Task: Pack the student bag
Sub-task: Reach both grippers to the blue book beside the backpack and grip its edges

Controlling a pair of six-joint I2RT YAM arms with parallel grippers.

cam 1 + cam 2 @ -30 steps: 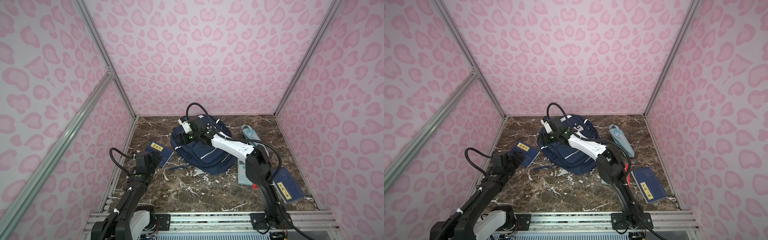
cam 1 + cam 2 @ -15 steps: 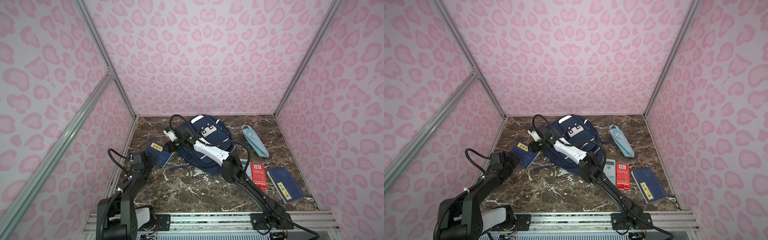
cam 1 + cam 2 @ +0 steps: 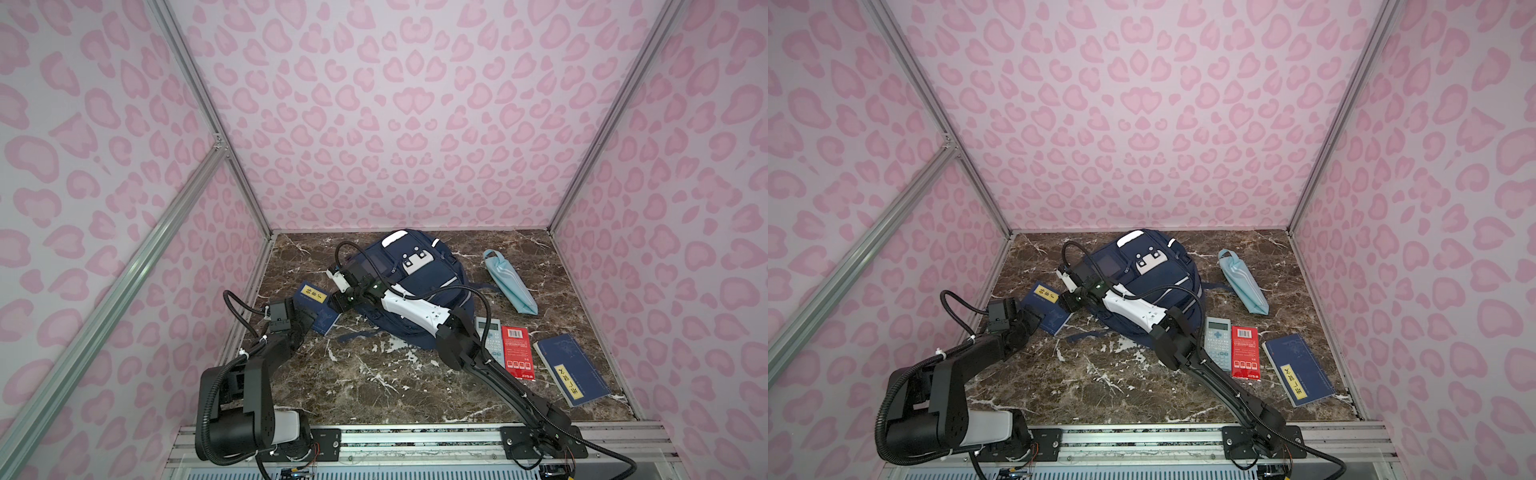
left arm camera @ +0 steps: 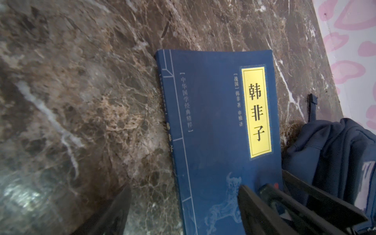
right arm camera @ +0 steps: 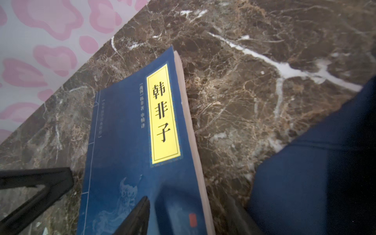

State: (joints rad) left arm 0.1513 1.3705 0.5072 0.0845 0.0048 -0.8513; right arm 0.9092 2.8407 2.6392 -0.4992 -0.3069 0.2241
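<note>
The student bag, a large navy blue fabric backpack with a white dotted patch, is seen lying flat at the back middle of the brown marble counter, front side up. A dark blue paperback book with a yellow title label is found flat on the counter just beside the bag's left edge; a strip of bare marble is visible between them in the right wrist view. The left end effector is held wide open low over the book: one finger is over the marble beyond the spine, the other over the cover, and nothing is gripped. The right end effector, extended across the bag, is also open and empty, less widely; one finger is over the cover, the other, blurred, over the marble past the page edge. Right of the bag are noted a light blue striped fabric pouch, a grey calculator, a flat red packet with a barcode and a second blue book with a yellow label.
</note>
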